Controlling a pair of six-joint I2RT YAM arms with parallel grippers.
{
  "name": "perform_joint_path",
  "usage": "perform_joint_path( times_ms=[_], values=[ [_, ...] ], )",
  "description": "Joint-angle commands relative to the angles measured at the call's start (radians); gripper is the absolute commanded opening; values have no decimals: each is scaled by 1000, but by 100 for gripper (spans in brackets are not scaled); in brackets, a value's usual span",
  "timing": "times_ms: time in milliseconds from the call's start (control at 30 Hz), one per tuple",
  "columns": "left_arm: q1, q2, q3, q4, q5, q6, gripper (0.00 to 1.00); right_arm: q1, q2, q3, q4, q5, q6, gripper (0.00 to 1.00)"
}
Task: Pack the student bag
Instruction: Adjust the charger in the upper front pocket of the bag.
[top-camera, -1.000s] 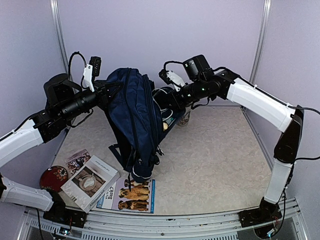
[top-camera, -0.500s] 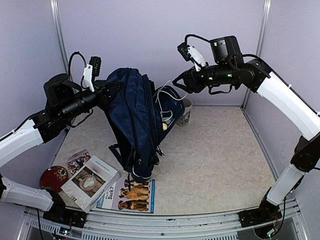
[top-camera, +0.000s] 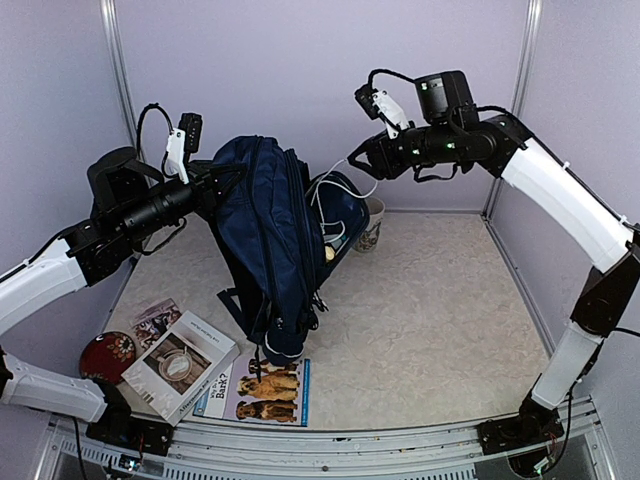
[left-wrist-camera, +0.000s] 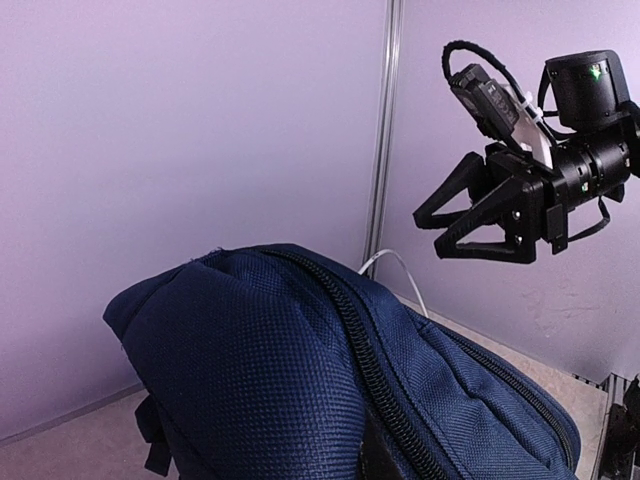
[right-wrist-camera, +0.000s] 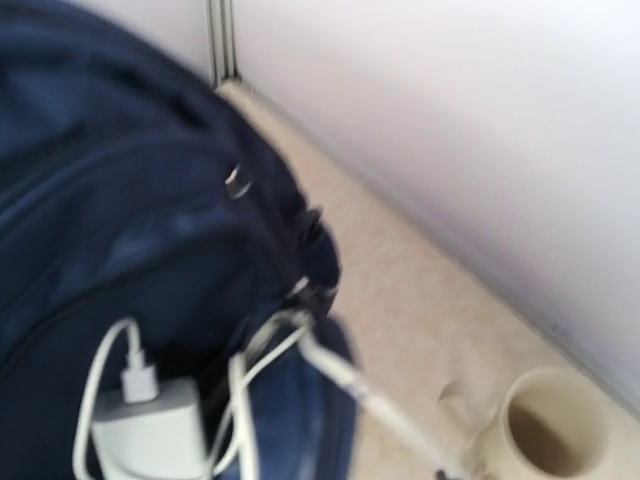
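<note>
Student bag (top-camera: 268, 235) hangs upright mid-frame in the top view, its foot down on the table (top-camera: 430, 310) and its upper left edge pinched tight in my left gripper (top-camera: 207, 186). One pocket gapes open. The right wrist view, blurred, shows a white charger (right-wrist-camera: 150, 435) sitting inside, with its cable (right-wrist-camera: 330, 365) spilling out over the rim. That view also catches a mug (right-wrist-camera: 555, 430) on the table at lower right, just past the bag. The left wrist view gives what the others don't: my right gripper (left-wrist-camera: 428, 235) at upper right, jaws spread, nothing between them, above the bag. A second ago it was low at the pocket. Now it's up and away, and the cable loop shows. Bag and left arm haven't budged.
</note>
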Motion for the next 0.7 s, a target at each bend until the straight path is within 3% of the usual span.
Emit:
perform_joint_path(
  times_ms=[0, 133, 200, 233, 333, 467, 600, 667],
  values=[
    [5, -22, -3, 28, -3, 26, 0, -86, -1, 29, 17, -147, -13, 52],
    [5, -21, -3, 29, -2, 26, 0, -139, 34, 29, 1, -240, -40, 72],
    [5, -21, -3, 28, -2, 26, 0, -153, 52, 28, -10, -268, -47, 72],
    [5, -21, -3, 28, -2, 26, 0, -158, 62, 28, -17, -279, -47, 69],
    [5, -23, -5, 28, -3, 30, 0, -161, 78, 19, -40, -312, -55, 46],
    [6, -22, -5, 28, -7, 32, 0, -161, 60, -40, -10, -330, -55, 47],
    [5, -20, -5, 28, -3, 30, 0, -163, 70, -38, 8, -345, -46, 21],
    [5, -20, -5, 28, -4, 29, 0, -163, 75, -35, 8, -362, -48, 12]
  ],
)
